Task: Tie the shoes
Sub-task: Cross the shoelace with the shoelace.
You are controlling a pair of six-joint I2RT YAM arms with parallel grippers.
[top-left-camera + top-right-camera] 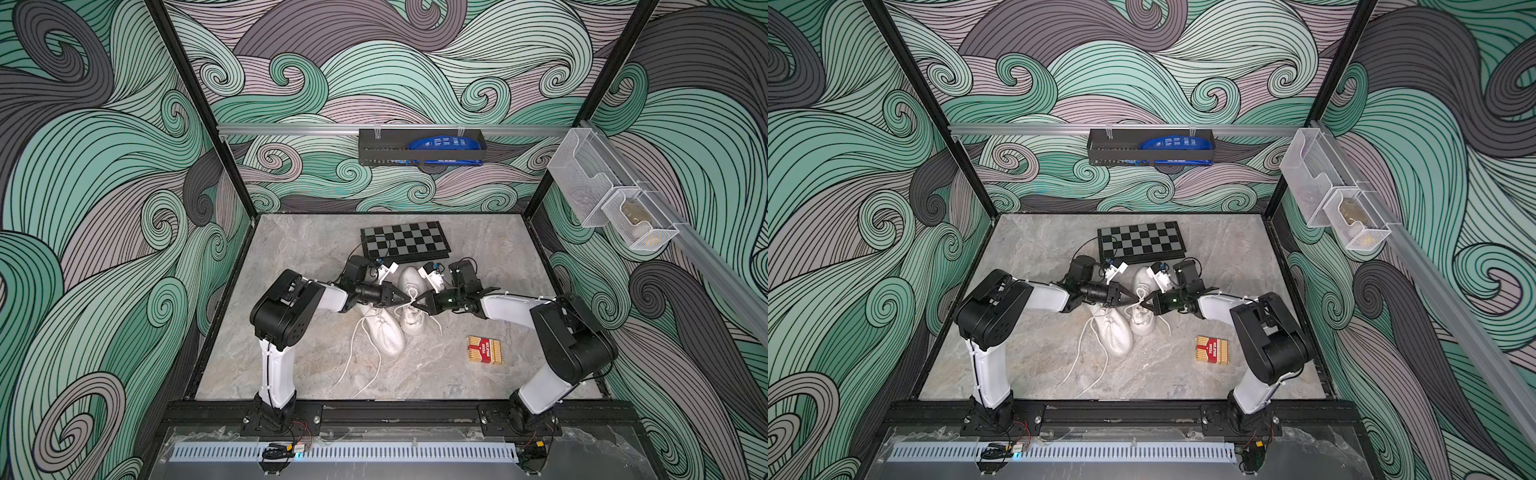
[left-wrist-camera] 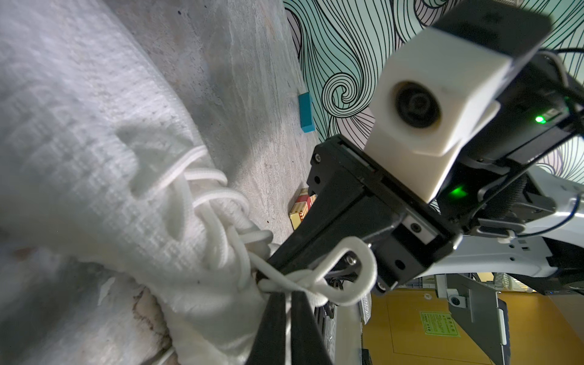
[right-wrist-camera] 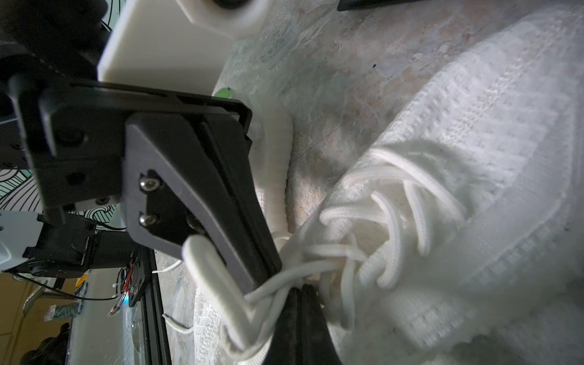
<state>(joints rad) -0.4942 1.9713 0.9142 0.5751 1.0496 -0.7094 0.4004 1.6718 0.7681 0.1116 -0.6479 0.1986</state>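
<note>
Shoes (image 1: pixel 384 332), white knit, side by side; left gripper (image 1: pixel 406 298) slightly open at one shoe's laces (image 3: pixel 221 300), right gripper clenched on them.

I'm looking into a cell whose walls (image 1: pixel 374 62) are covered in teal, mauve and grey swirls, framed by black posts (image 1: pixel 187 83). Under the left gripper (image 1: pixel 408 300) and right gripper (image 1: pixel 417 305) lies a grey marble-look worktop (image 1: pixel 316 257), evenly lit, with soft shadows. Beyond both grippers an aluminium rail (image 1: pixel 291 129) crosses the back wall and carries a black basket (image 1: pixel 382 156). Out past the right gripper, high on the side wall, hang a clear bin (image 1: pixel 582 183) and a white mesh basket (image 1: pixel 636 232). The left wrist view catches an orange-yellow surface (image 2: pixel 410 341) bearing a green notice (image 2: pixel 437 325).
</note>
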